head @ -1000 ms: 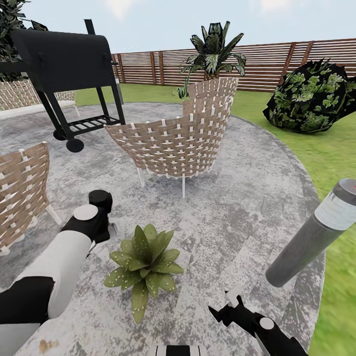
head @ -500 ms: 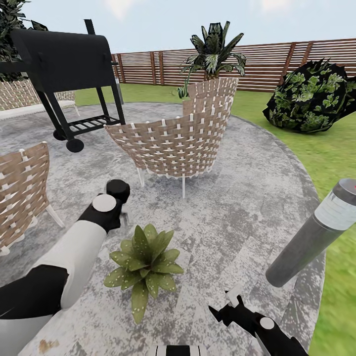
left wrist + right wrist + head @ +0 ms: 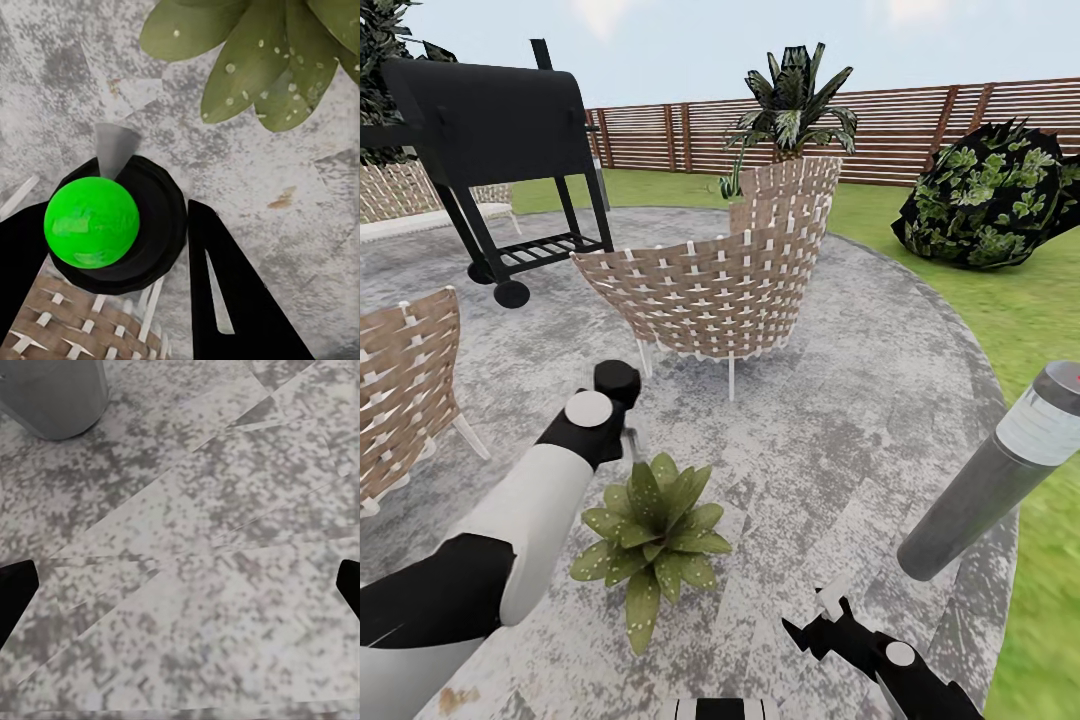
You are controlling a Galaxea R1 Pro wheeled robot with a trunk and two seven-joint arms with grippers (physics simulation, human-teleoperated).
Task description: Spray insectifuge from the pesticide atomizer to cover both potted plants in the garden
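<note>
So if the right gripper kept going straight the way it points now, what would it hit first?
Most likely the bare stone patio: the right wrist view looks along the right gripper's spread fingers onto mottled paving with nothing in between. The grey bollard light sits off to one side, probably out of that line.

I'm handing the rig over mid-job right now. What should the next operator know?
Left gripper: shut on the pesticide atomizer, held above the patio beside the near potted plant; a grey cone points from it at the paving, not at the leaves.
Right gripper: open, empty, low over the patio.
Done: atomizer picked up.
Left: coverage of this plant cannot be judged; aim at its leaves, then find and spray the second plant.
</note>
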